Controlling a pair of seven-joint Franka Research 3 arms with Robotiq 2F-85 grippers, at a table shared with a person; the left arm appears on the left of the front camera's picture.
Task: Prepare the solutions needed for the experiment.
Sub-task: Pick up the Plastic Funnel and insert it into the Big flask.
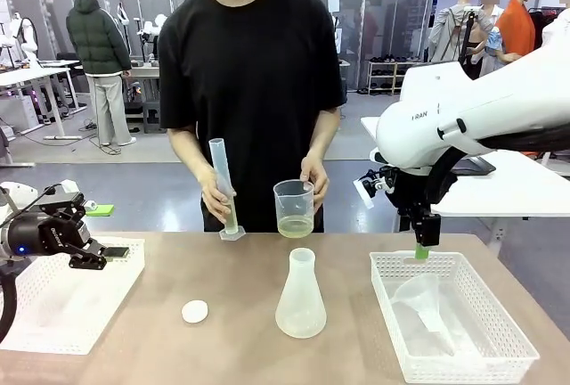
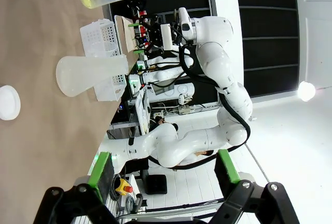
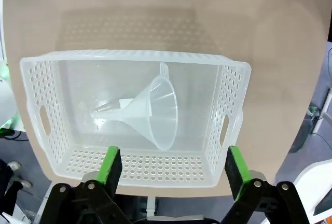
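Right gripper (image 3: 174,157) hangs jaws apart above the funnel (image 3: 155,111) in the right basket (image 3: 234,105); my left gripper (image 1: 107,253) is also apart, empty. Solutions (image 1: 295,225) sit far centre, in the beaker (image 1: 294,196) the person (image 1: 249,64) holds. Risk: the slick cone slips from my grip, or I snag the basket wall.

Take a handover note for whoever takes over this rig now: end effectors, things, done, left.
Left end effector open, empty, over the white perforated tray.
Right end effector open, empty, above the white perforated basket holding the clear plastic funnel.
Person: one hand holds the translucent beaker of yellow-green solution, the other hand the graduated cylinder.
Translucent conical flask looks empty; pouring into it probably remains.
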